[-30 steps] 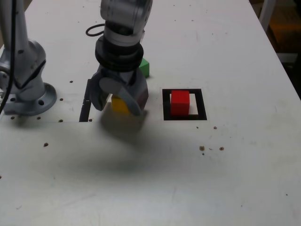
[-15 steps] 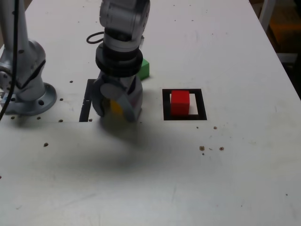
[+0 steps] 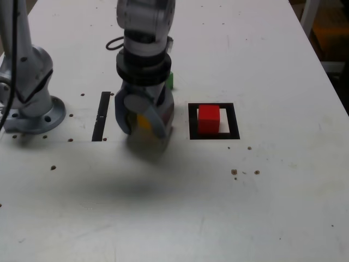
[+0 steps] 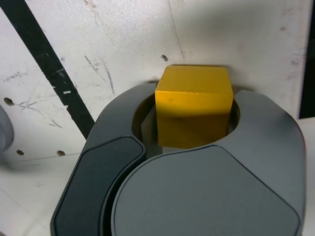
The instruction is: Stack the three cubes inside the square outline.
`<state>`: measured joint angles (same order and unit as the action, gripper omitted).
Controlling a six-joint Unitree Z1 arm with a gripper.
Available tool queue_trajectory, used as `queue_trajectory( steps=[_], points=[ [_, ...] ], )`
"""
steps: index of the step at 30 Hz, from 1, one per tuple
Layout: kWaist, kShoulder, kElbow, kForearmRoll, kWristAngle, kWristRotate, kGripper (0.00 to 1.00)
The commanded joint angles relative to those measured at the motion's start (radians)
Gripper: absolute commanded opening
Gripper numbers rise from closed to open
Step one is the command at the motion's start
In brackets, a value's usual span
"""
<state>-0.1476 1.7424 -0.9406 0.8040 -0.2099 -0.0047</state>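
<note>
My gripper is shut on the yellow cube, which shows between the grey jaws just over the table. In the wrist view the yellow cube fills the gap of the gripper. The red cube sits inside the square outline, to the exterior view's right of the gripper. Only a sliver of the green cube peeks out behind the arm.
A thin black bar lies on the white table to the exterior view's left of the gripper; the same bar crosses the wrist view. The arm's grey base stands at the far left. Small screw holes dot the tabletop.
The jaws have closed on the yellow cube. The gripper with the cube has shifted a little to the exterior view's right, uncovering the black bar and hiding most of the green cube.
</note>
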Motion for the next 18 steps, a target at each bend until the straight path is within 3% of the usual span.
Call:
queue_trajectory(
  steps=[1, 10, 18],
  points=[
    [0.002, -0.034, -0.021, 0.026, 0.014, -0.02, 0.23],
    [0.002, -0.078, -0.222, 0.216, 0.072, -0.088, 0.23],
    [0.002, 0.001, -0.469, 0.346, 0.079, -0.104, 0.23]
  ],
)
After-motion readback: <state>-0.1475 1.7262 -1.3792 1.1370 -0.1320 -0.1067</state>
